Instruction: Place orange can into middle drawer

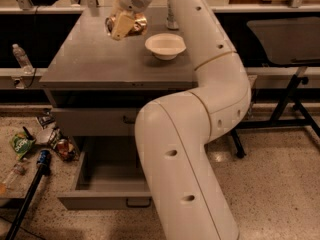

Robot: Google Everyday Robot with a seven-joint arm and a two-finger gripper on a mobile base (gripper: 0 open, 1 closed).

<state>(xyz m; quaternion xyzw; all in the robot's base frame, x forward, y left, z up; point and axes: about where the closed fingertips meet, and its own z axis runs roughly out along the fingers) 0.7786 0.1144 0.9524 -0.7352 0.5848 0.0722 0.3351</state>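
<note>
The orange can (136, 23), coppery and dented, is held in my gripper (121, 28) above the back left of the grey cabinet top (95, 59). The gripper is shut on the can, with one pale finger across its front. The can hangs clear of the surface. The middle drawer (102, 181), the lowest grey one, stands pulled open below the cabinet front, and its inside looks empty. Its dark bar handle (138, 203) shows at the front edge. My arm's big white links cover the drawer's right part.
A white bowl (165, 45) sits on the cabinet top right of the can. The base of another can (171, 22) shows behind the arm. A shut drawer (92, 121) lies above the open one. A water bottle (22, 58) and floor litter (35, 146) are at left. A black stand (290, 99) is at right.
</note>
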